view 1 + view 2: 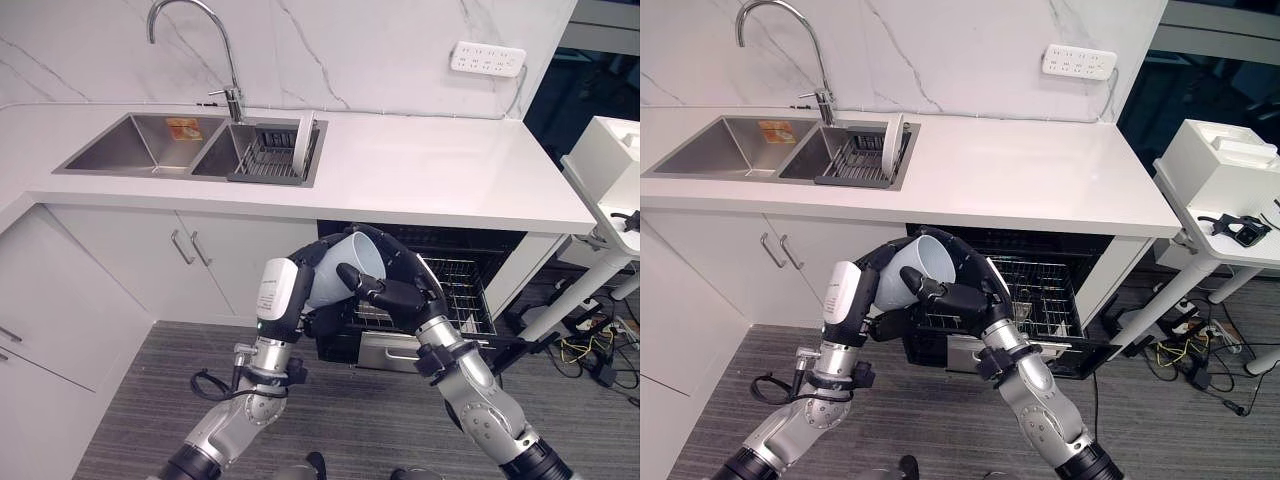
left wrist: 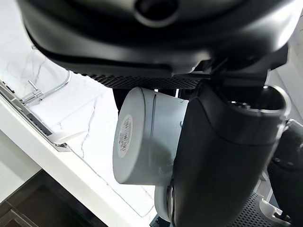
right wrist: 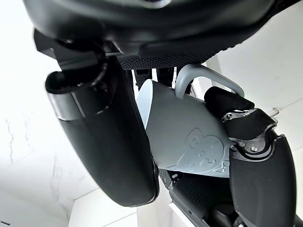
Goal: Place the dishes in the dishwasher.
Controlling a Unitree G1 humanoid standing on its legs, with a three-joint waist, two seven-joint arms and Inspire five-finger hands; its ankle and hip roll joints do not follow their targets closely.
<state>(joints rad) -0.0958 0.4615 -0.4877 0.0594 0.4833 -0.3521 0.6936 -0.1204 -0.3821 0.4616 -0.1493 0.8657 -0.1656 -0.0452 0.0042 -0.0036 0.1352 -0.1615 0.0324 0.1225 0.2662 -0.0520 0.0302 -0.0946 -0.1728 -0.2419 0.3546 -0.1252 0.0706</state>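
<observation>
At the far left we see the steel sink (image 1: 140, 145), smooth and square-cornered, with a wire drying rack (image 1: 268, 155) in its right basin and a white plate (image 1: 305, 135) standing upright on edge in that rack. The curved tap (image 1: 190, 40) rises behind, and the glossy white tabletop (image 1: 430, 170) runs on to the right.

Below the tabletop's edge, our left hand (image 1: 290, 290) has its fingers and white-covered thumb curled round the base end of a pale, smooth cup (image 1: 335, 265) that lies tilted, mouth facing up and right. Our right hand (image 1: 395, 285) meets it from the other side, fingers still open around the cup body near its looped handle. Only our left hand is clamped on the cup, held in the air in front of the open dishwasher (image 1: 450, 290).

We judge this as a hand-over or a re-grip before loading. The next move would call for one hand to let go and the other to lower the cup into the wire dishwasher basket (image 1: 455, 295) on the right, mouth down between the prongs.
</observation>
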